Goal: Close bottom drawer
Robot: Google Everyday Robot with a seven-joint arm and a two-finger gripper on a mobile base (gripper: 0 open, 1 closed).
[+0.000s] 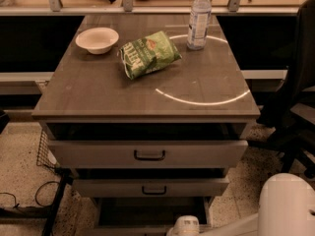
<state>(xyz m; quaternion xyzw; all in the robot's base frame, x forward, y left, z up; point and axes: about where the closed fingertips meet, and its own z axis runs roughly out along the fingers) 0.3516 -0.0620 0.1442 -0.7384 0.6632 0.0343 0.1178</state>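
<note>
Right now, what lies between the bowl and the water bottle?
The green chip bag, in the camera view; the gripper sits at the frame's bottom edge.

Tabletop [93, 95]: white bowl [97, 39] far left, green chip bag [149, 54] ctr, water bottle [199, 18] far right. Wire basket [45, 151] on floor left; chair [295, 97] right.

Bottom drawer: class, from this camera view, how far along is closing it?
Done: pushed partway in; the bottom drawer still stands partly out, its tray showing below the middle drawer. In hand: the gripper is low at the frame's bottom edge, near the open tray. Left: pushing the drawer fully in.
</note>
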